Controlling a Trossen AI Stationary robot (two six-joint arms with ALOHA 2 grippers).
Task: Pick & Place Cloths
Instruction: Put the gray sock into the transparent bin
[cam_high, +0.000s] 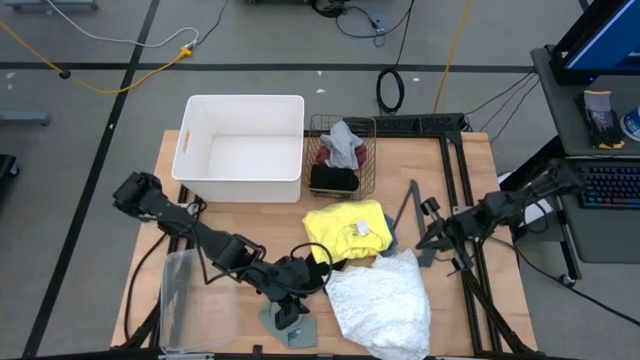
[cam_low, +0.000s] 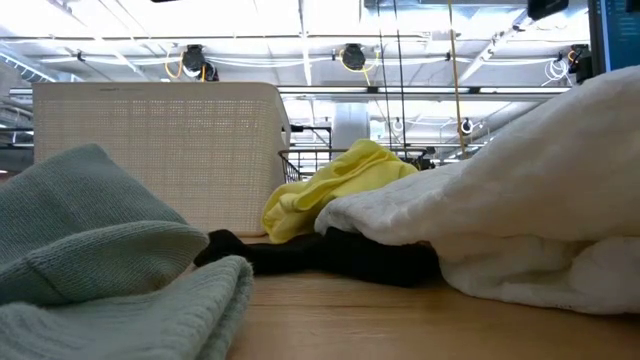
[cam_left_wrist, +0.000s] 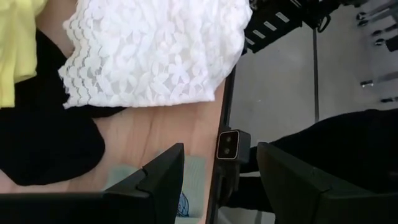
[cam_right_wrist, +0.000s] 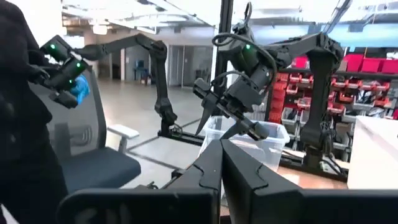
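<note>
A sage-green cloth (cam_high: 292, 328) lies flat at the table's near edge and fills the left foreground of the low view (cam_low: 100, 250). My left gripper (cam_high: 290, 308) hangs open over it; in the left wrist view (cam_left_wrist: 217, 180) a corner of the cloth (cam_left_wrist: 194, 186) shows between the fingers. The big white lacy cloth (cam_high: 380, 298) lies to the right, partly over a black cloth (cam_high: 322, 262). A yellow cloth (cam_high: 348, 228) rests on the black one. My right gripper (cam_high: 428, 238), shut and empty (cam_right_wrist: 221, 177), is level, high above the lacy cloth's far right corner.
A white bin (cam_high: 240, 148) stands at the far left, with a wire basket (cam_high: 342, 155) of maroon, grey and black cloths beside it. A clear plastic tub (cam_high: 190, 295) sits near left. The dark V-shaped bar (cam_high: 408, 212) lies by the right gripper. A person (cam_right_wrist: 25, 124) stands on the near side of the table.
</note>
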